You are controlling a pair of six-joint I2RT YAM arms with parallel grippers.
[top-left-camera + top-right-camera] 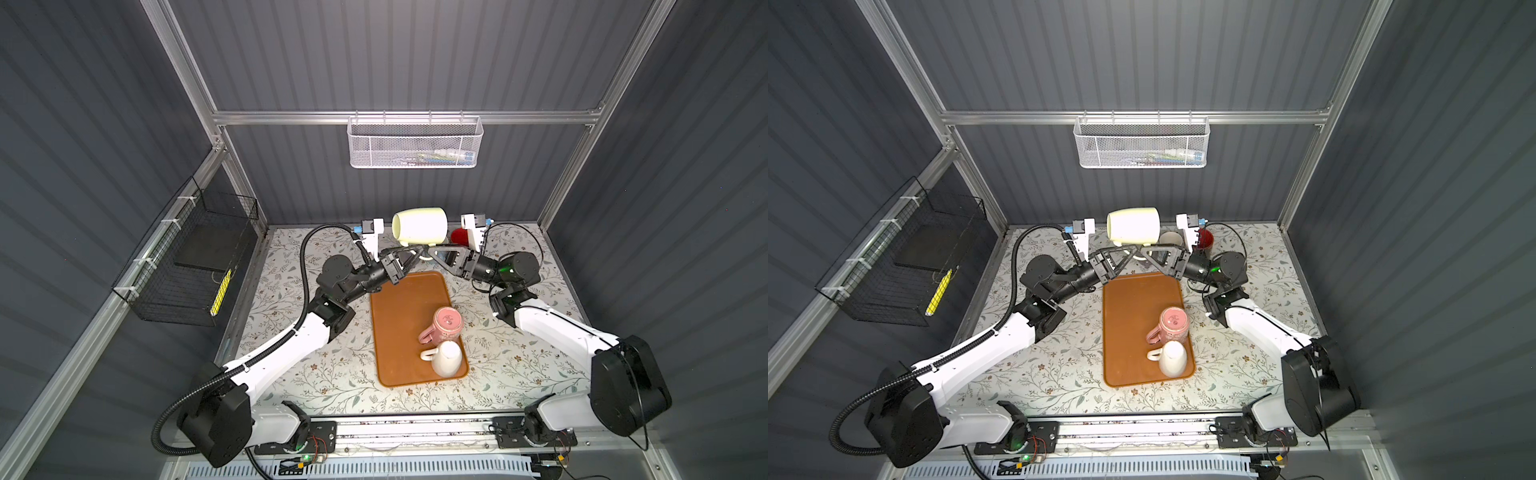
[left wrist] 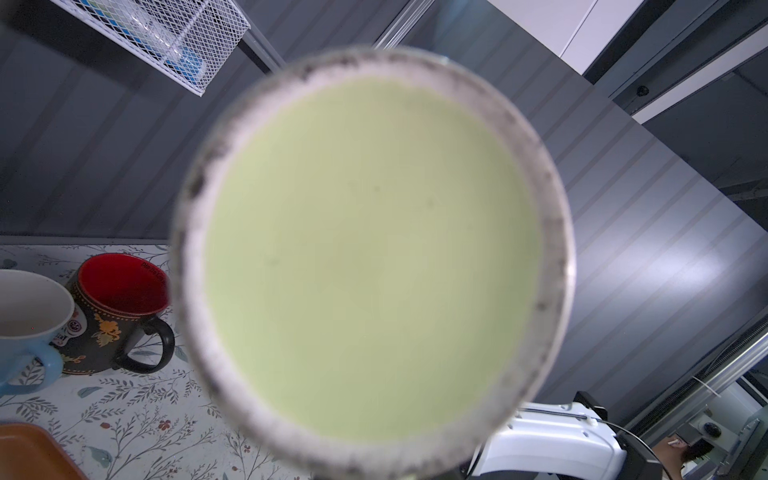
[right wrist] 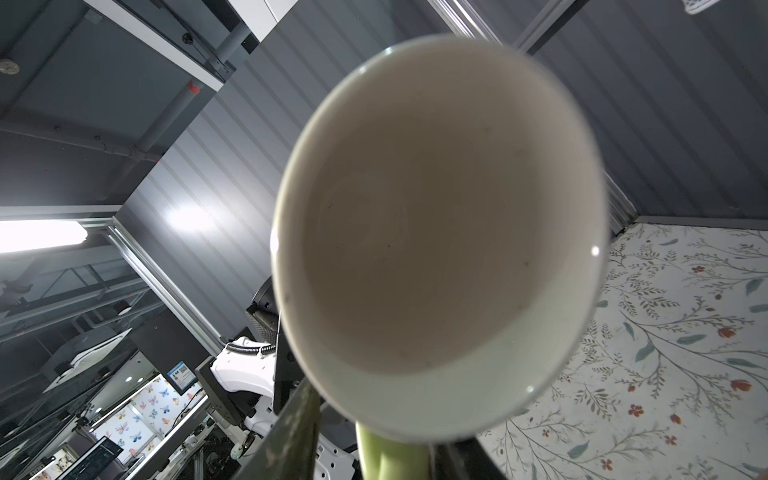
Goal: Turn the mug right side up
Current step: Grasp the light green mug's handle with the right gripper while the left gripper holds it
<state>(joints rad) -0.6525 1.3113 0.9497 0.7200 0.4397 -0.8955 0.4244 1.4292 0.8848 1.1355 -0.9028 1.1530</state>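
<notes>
The mug (image 1: pixel 419 226), pale green outside and white inside, hangs on its side in the air above the far end of the table, in both top views. Its base (image 2: pixel 374 257) fills the left wrist view. Its open mouth (image 3: pixel 436 249) fills the right wrist view. Both grippers meet under it at the handle (image 3: pixel 390 457). My left gripper (image 1: pixel 415 249) is shut on the handle, its fingers hidden behind the mug in its own wrist view. My right gripper (image 3: pixel 370 449) straddles the handle with a gap still showing beside one finger (image 3: pixel 291 432).
A brown tray (image 1: pixel 399 316) lies mid-table with a pink mug (image 1: pixel 446 322) and a white mug (image 1: pixel 446 357) upside down on it. A dark mug with a red inside (image 2: pixel 120 307) and a blue-handled mug (image 2: pixel 29 316) stand upright behind the grippers. A white mesh basket (image 1: pixel 413 141) hangs on the back wall.
</notes>
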